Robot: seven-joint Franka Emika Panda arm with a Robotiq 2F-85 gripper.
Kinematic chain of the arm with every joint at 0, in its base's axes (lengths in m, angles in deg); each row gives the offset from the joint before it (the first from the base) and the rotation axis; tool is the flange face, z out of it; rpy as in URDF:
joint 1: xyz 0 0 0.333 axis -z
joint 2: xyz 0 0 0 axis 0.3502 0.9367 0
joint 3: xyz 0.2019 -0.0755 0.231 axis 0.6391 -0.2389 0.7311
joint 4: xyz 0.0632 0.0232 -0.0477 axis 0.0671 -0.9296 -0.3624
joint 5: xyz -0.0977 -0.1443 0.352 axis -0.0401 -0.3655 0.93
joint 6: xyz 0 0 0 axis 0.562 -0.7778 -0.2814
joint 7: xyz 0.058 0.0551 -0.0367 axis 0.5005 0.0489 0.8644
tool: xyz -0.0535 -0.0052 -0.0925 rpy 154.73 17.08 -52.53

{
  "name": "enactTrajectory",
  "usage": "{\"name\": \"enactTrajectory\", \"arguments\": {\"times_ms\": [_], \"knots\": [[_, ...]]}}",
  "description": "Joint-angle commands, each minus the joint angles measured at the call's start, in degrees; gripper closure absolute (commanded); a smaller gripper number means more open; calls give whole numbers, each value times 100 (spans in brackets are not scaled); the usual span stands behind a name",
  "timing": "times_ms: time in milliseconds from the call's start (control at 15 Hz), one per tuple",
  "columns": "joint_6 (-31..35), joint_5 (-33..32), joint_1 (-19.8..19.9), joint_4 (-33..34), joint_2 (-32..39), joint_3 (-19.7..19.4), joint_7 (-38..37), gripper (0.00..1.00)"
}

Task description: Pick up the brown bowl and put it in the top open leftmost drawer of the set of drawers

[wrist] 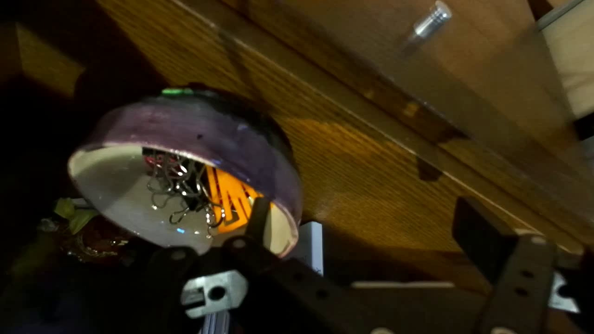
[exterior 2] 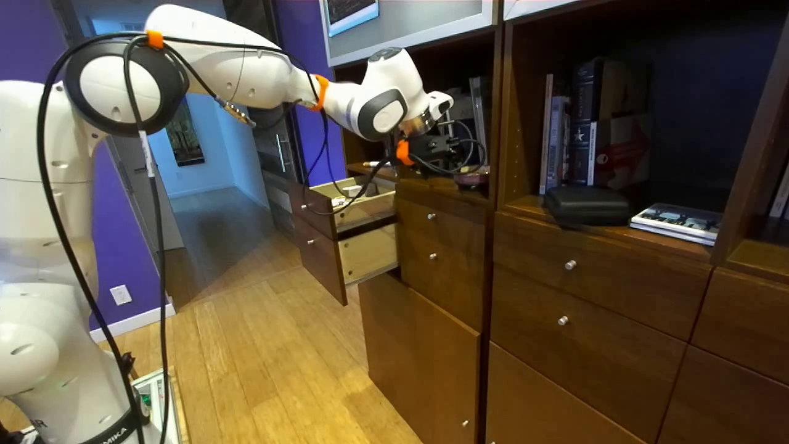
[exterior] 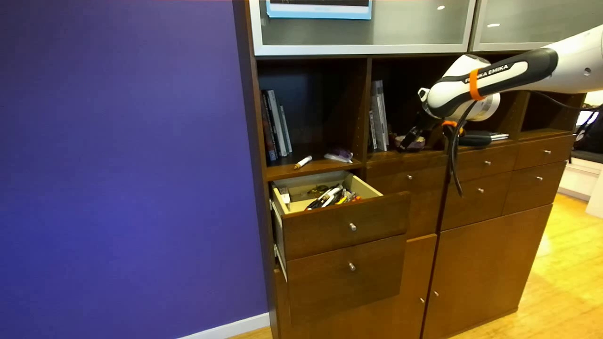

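The brown bowl [wrist: 209,125] looks purplish brown with a pale inside in the wrist view. It holds metal clips and orange pieces. It stands on a shelf of the set of drawers [exterior: 490,263] and shows small in both exterior views [exterior: 418,143] [exterior 2: 473,179]. My gripper [wrist: 371,222] is open at the bowl. One finger overlaps the bowl's mouth near the rim; I cannot tell if it is inside. The other finger is outside, apart from the bowl. In an exterior view the gripper [exterior 2: 441,148] is just above the shelf. The top drawer [exterior: 325,235] is pulled out, with pens inside.
The lower drawer [exterior: 325,287] below is also pulled out. Upright books [exterior: 278,125], a white marker [exterior: 303,163] and a purple item [exterior: 340,154] are in the leftmost compartment. More books [exterior: 378,117] stand near the bowl. A black case [exterior 2: 585,205] lies on another shelf.
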Motion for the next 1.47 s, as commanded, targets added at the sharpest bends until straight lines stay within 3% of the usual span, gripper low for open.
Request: {"name": "enactTrajectory", "arguments": {"times_ms": [0,600,1133,1400], "knots": [[-377,381,146,226,90,150,67,0],[-1005,796,143,444,78,141,88,0],[-1508,607,67,549,54,25,-144,0],[-1289,621,75,559,97,35,75,0]]}}
